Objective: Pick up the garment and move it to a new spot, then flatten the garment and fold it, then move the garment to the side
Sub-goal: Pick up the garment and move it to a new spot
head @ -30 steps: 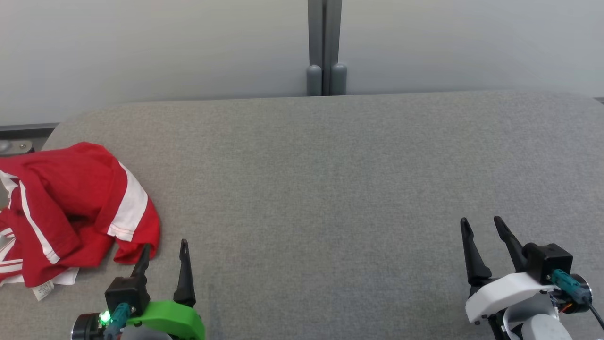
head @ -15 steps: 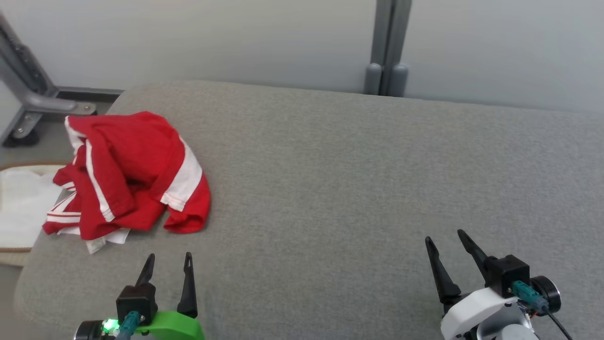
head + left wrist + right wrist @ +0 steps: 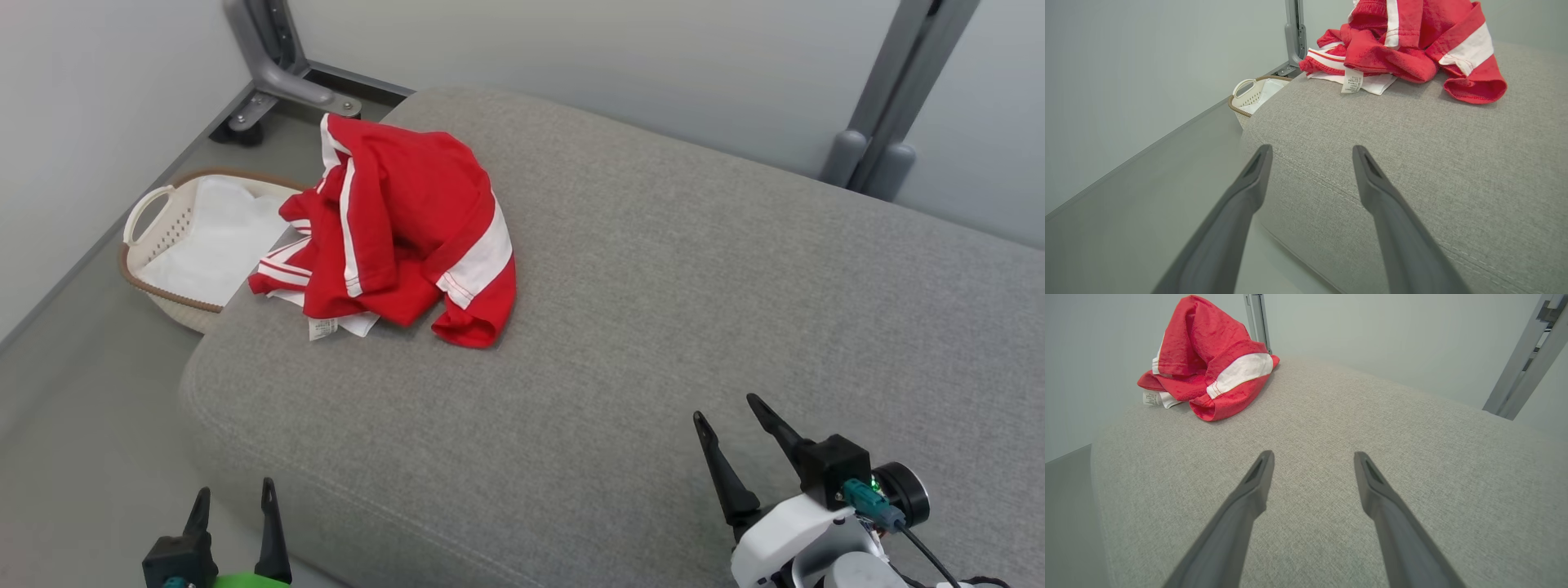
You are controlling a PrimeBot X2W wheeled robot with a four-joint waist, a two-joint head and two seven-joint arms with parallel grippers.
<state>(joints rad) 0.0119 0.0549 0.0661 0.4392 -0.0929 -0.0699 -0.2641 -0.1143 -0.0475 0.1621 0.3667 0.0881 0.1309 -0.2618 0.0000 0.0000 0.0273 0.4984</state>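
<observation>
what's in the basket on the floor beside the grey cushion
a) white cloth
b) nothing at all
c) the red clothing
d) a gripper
a: inside the basket lies white cloth, showing below the basket's rim in the head view.

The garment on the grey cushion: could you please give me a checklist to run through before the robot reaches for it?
1. Left end effector open, empty: ok.
2. Right end effector open, empty: ok.
3. Garment free, touched by neither: ok.
4. Garment away from the cushion edge: not ok, it lies at the corner beside the basket.
5. Bare cushion between end effectors and garment: ok.
6. Heap is one single piece: cannot tell.
</observation>
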